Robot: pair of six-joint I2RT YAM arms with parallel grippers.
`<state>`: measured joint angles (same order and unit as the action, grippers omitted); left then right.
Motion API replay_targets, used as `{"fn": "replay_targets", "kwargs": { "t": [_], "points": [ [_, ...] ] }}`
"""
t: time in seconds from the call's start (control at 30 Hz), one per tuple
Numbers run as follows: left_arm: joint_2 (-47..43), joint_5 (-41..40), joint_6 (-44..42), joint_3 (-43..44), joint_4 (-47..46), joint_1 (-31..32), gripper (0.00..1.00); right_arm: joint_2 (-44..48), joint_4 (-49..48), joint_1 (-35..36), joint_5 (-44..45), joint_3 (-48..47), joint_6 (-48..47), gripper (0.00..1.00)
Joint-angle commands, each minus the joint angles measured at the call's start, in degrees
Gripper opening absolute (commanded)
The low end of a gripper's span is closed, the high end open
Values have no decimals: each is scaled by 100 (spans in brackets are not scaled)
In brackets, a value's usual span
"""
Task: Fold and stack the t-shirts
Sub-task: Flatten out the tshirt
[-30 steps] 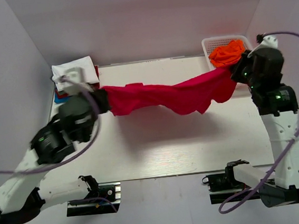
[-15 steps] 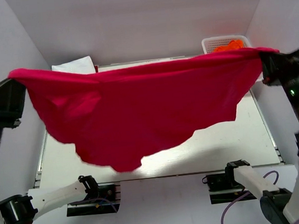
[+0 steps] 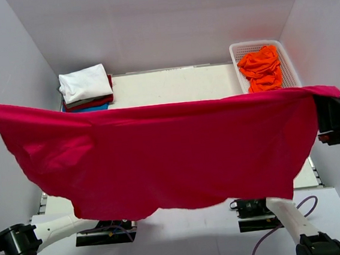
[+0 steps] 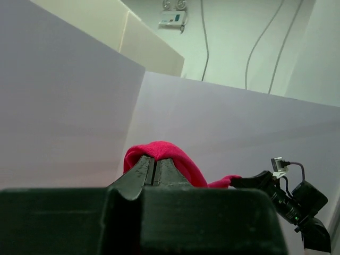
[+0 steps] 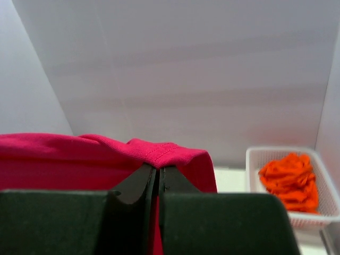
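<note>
The red shirt point(image 3: 161, 158) hangs spread wide in the air above the table point(image 3: 171, 82), its top edge pulled nearly straight from the left side to the right; the cloth below sags in soft folds, with an uneven, curving lower hem. At the far left corner lies a folded stack: a white shirt point(image 3: 84, 84) on top, a dark red one point(image 3: 98, 102) under it, a blue one point(image 3: 87, 109) lowest. An orange shirt point(image 3: 260, 67) lies crumpled in the basket point(image 3: 235, 52) at the far right.
</note>
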<state>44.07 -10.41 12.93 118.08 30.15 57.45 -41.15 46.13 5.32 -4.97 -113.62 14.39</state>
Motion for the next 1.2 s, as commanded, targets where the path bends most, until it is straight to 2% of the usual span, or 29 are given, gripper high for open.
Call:
{"fn": "replay_targets", "kwargs": {
  "t": [0.0, 0.07, 0.23, 0.33, 0.37, 0.43, 0.53, 0.7, 0.77, 0.87, 1.03, 1.17],
  "points": [
    [154, -459, 26, -310, 79, -41, 0, 1, -8, -14, 49, 454, 107, 0],
    [154, -794, 26, -557, 79, -41, 0, 62, 19, -14, 14, 928, 169, 0],
    [93, -2855, -133, -2015, -238, -41, 0, 352, -297, -22, 14, 2736, 397, 0],
    [93, -3649, 148, -3025, -430, -41, 0, 370, -473, -23, -30, 3861, 678, 0],
    [93, -4235, 149, -3506, -483, 46, 0, 344, -612, -14, -56, 4283, 731, 0],
    [302, -5131, 436, -3835, -266, 100, 0, 196, -893, -22, -214, 5081, 889, 0],
    [751, -5749, 955, -4284, 86, -15, 0, -129, -1377, -22, -250, 5499, 1012, 0],
    [1121, -6130, 1265, -4750, 53, -67, 0, -903, -1878, -14, -83, 5852, 1013, 0],
    [1182, -6130, 871, -4996, -602, -198, 0, -1087, -1958, -31, -4, 5834, 1021, 0],
    [1331, -5920, 212, -5216, -1308, -392, 0, -1307, -2204, -31, -4, 5808, 1013, 0],
    [2199, -5305, 26, -5103, -1784, -866, 0, -1712, -2380, -22, -4, 5702, 943, 0],
    [2867, -4839, 113, -4954, -1934, -1533, 0, -2106, -2530, -22, 31, 5597, 925, 0]
  ]
}}
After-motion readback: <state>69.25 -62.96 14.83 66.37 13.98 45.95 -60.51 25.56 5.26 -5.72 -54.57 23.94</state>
